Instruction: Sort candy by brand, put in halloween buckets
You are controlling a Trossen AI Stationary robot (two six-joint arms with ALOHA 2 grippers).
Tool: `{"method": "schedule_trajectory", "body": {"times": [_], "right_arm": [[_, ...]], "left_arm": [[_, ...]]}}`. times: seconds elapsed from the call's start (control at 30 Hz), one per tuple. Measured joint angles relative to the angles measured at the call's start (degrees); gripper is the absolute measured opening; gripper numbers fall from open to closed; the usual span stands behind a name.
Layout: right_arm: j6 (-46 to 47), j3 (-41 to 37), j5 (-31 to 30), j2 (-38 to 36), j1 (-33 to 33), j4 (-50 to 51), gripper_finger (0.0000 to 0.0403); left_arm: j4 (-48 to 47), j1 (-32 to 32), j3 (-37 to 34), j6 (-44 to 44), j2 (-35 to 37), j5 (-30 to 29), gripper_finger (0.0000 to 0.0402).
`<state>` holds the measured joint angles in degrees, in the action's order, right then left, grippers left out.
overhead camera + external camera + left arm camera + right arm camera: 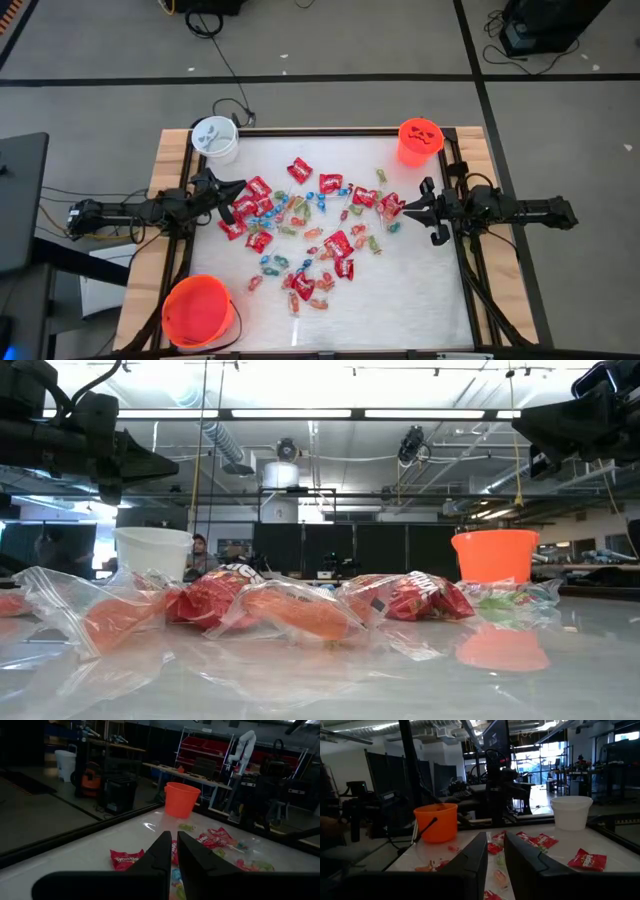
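Many wrapped candies (310,235) lie scattered over the middle of the white table: red packets (300,169), small blue pieces and clear-wrapped pink and green ones. A white bucket (215,138) stands at the far left corner. A small orange bucket with a black face (421,142) stands at the far right, and a larger orange bucket (199,310) at the near left. My left gripper (242,188) hovers at the pile's left edge, shut and empty, as its wrist view shows (174,851). My right gripper (406,209) hovers at the pile's right edge, partly open and empty (495,851).
The table has a dark raised rim (460,230) and wooden side strips. Bare tabletop lies at the near right (410,295) and along the far edge between the white and small orange buckets. Cables lie on the floor behind the table.
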<state>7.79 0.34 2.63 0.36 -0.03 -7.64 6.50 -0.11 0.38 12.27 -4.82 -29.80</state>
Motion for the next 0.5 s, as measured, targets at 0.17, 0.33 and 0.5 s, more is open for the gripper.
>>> {"method": "schedule_trajectory", "body": {"times": [0.17, 0.33, 0.5], "right_arm": [[-5.1, 0.0, -0.6, 0.0, 0.0, -3.1, 0.0077], [-5.4, 0.0, -1.3, 0.0, 0.0, -7.8, 0.0077], [-4.9, 0.0, -1.6, 0.0, 0.0, -10.3, 0.0077]], "left_arm": [[0.0, 0.0, 0.0, 0.0, 0.0, 0.0, 0.0037], [0.0, 0.0, 0.0, 0.0, 0.0, 0.0, 0.0037], [2.1, 0.0, 0.0, 0.1, 0.0, 0.0, 0.0037]]}}
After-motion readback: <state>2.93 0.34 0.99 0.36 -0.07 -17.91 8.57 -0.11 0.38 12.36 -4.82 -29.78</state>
